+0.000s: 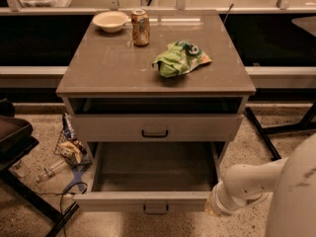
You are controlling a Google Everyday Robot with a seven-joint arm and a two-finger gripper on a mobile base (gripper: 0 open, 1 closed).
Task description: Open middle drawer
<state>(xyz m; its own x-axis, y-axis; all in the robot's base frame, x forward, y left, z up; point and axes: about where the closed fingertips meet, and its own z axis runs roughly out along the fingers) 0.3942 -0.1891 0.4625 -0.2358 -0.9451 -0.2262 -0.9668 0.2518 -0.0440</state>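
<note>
The middle drawer [154, 200] is pulled far out of the grey-beige cabinet. Its long pale tray [154, 167] lies open and bare, and its low front carries a small dark bar handle [155, 209]. Above it, the taller-fronted top drawer [118, 127] with the same handle stands slightly out. My white arm [256, 179] comes in from the lower right. My gripper [214, 208] is at the arm's end, by the right front corner of the open drawer, away from the handle.
On the cabinet top [103, 68] are a bowl [110, 20], a drink can [140, 27] and a green chip bag [180, 58]. Litter and a wire basket [69, 149] lie on the floor at left. A dark chair [12, 137] stands at far left.
</note>
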